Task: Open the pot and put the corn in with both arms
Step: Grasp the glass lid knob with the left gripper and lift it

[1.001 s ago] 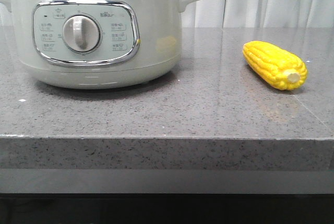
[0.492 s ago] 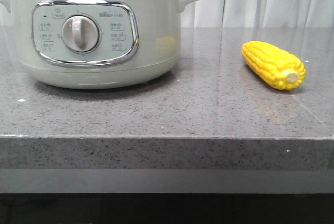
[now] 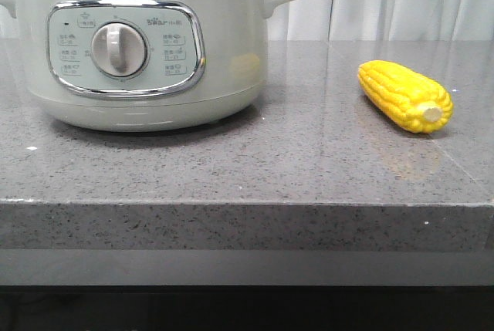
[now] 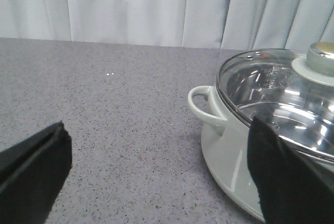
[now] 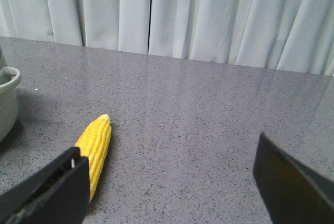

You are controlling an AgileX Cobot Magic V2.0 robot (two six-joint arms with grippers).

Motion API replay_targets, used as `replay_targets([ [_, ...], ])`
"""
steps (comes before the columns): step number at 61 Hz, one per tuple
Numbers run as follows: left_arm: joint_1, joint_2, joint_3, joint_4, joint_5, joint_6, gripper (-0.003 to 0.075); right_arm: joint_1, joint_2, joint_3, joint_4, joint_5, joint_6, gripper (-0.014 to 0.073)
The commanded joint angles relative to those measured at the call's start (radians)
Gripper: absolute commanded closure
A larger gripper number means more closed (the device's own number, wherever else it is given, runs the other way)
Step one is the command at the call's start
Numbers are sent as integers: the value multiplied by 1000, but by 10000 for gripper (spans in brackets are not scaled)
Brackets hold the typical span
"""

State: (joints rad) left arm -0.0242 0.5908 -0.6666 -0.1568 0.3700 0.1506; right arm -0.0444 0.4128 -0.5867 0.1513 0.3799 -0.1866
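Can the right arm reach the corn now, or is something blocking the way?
Probably yes. The right gripper is open, and the corn lies alone on the grey counter, apart from the pot; nothing stands between them.

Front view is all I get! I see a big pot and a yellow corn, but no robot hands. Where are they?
Observer: The left gripper is wide open beside the pot, holding nothing.
Operator: Is the lid on?
Observer: Yes, a glass lid with a round knob covers it.
Operator: And the other hand?
Observer: The right gripper is open too, with the corn lying by one finger, not held.
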Motion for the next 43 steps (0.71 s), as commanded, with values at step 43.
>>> replay_targets([
  [43,-354,909,-1091,-58,596,-4,80,-3,14,-34,-6,-75,-1,-60],
])
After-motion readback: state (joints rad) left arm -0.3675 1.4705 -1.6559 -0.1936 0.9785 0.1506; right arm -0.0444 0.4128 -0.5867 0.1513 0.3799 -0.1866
